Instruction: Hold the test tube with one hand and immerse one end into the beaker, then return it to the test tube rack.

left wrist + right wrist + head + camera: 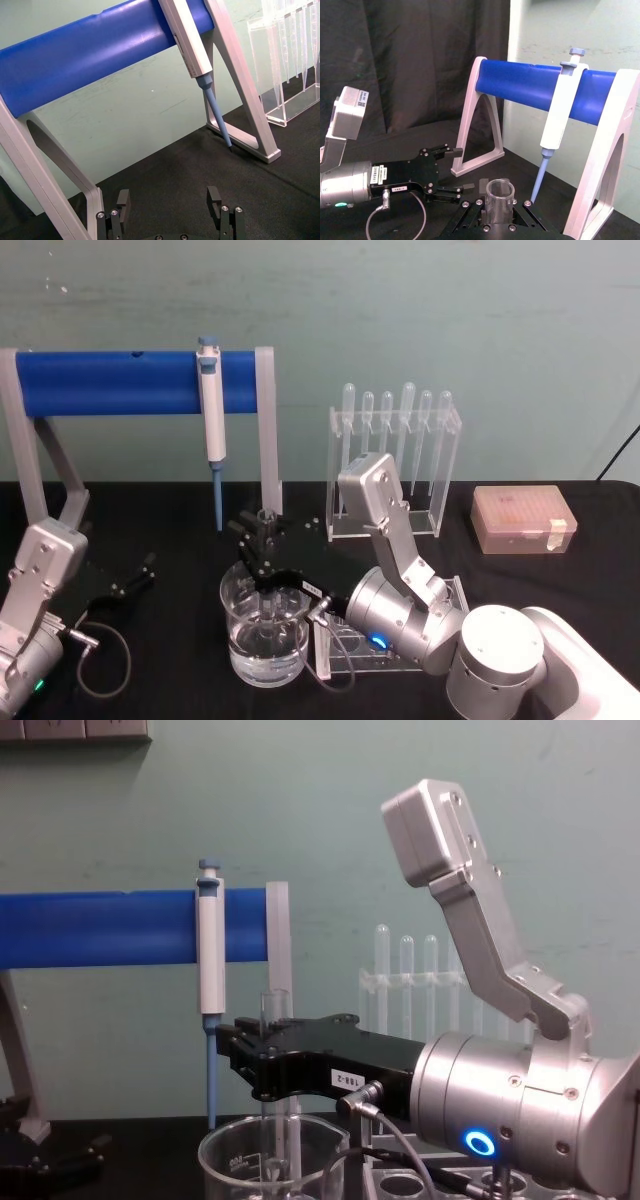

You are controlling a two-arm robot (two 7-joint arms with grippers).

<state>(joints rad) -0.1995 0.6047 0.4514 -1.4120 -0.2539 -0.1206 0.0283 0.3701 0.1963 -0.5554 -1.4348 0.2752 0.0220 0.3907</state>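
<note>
Right gripper [262, 540] directly above beaker [240, 655], fingers clamped on test tube [266, 1008] just below its open rim. Tube upright, lower end down inside beaker, past beaker's rim; depth of tip cannot be told. Test tube rack [330, 655] just right of beaker, under right arm. Left gripper [135, 580] well left of beaker, low over table, fingers [123, 200] spread wide.
</note>
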